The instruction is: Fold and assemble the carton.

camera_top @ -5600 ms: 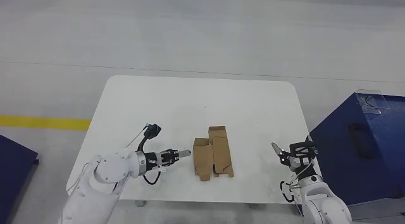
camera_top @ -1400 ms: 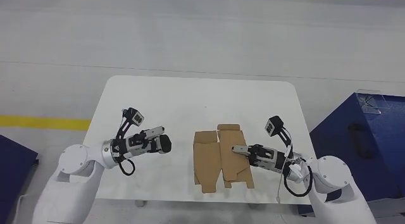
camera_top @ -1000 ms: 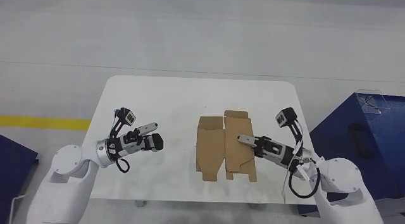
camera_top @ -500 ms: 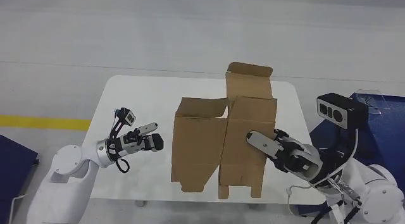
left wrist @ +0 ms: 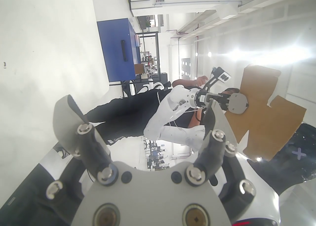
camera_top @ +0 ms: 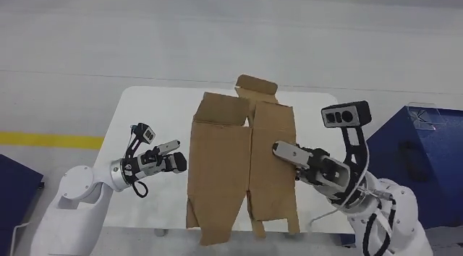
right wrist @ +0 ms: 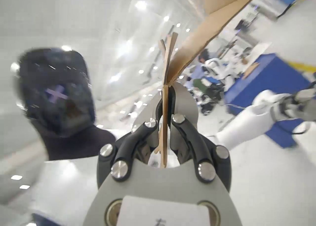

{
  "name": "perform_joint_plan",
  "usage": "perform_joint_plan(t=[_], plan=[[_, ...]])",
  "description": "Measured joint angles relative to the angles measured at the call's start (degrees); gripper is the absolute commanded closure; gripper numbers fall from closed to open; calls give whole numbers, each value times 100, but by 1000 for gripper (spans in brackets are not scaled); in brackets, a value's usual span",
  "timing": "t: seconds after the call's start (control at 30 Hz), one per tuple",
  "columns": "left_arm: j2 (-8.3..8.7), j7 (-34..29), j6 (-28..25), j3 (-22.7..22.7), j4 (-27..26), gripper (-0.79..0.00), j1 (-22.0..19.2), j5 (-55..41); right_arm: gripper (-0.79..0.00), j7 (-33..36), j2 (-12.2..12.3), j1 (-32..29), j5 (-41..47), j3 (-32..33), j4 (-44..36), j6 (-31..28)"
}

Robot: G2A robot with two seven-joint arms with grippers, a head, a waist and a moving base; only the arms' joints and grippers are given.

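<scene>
Two arms are at work at one white table (camera_top: 145, 111), and there is one carton.

Off the left side of the table, one blue box (camera_top: 13, 184) stands on the floor. One yellow line (camera_top: 51, 140) runs along the floor near it.

Next comes the left gripper (camera_top: 176, 153), well up over the left part of the table. It points toward the carton but is well apart from it. Its two fingers (left wrist: 69, 113) are spread wide, and nothing is between them.

One brown carton (camera_top: 239, 169) is in the middle. It is not folded up into a box yet. It is held up in the air over the table, so it hides the middle of the table from above. Two long panels show side by side with a crease between them, and one small flap sticks out at the far end. From the left wrist, the carton (left wrist: 266, 113) shows up high with the right gripper on it.

On the carton's right panel is the right gripper (camera_top: 284, 152). In its own wrist view the right gripper (right wrist: 166, 96) has its two fingers pinched tight on the carton's thin edge (right wrist: 165, 103).

Past the right side of the table stands one more blue cabinet (camera_top: 412, 162).
</scene>
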Motion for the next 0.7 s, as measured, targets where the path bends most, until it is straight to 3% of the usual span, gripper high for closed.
perform_joint_plan(t=[0.2,0.37,0.53,0.7], plan=[[0,0,0,0,0,-785,0,0,0,314,-75,385,3142,-678,672,2176],[0,0,0,0,0,-785,0,0,0,-41,-163,587,5603,-1332,1188,3728],[0,0,0,0,0,-785,0,0,0,-384,-245,736,6981,-1781,1429,4314],[0,0,0,0,0,-785,0,0,0,-547,-320,809,7418,-2084,1601,4371]])
